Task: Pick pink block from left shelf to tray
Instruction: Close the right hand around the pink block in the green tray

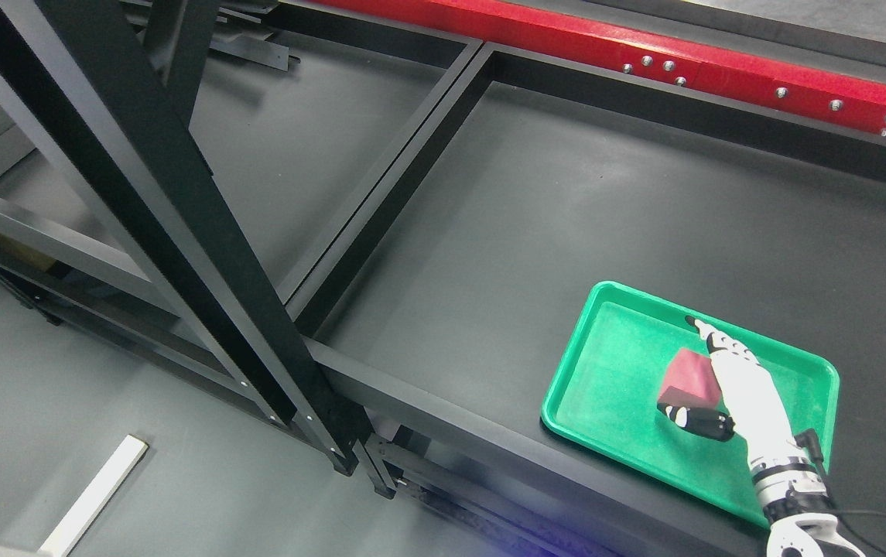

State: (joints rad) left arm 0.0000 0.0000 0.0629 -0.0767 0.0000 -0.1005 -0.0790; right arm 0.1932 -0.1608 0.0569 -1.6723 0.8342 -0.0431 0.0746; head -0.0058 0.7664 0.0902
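Open beside pink block (689, 377) | right hand (729, 387) | mid green tray (597, 387), clear of rims

Red beam (644, 39) (bolted), white strip (94, 495)

R arm in from lower right; hand (709, 387) open, index extended.

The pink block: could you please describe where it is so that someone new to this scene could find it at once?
Look for the bright green tray on the dark shelf surface at the lower right. Over its middle, the white right hand is open beside the pink block. It is the only pink thing there, and nothing else is in the tray.
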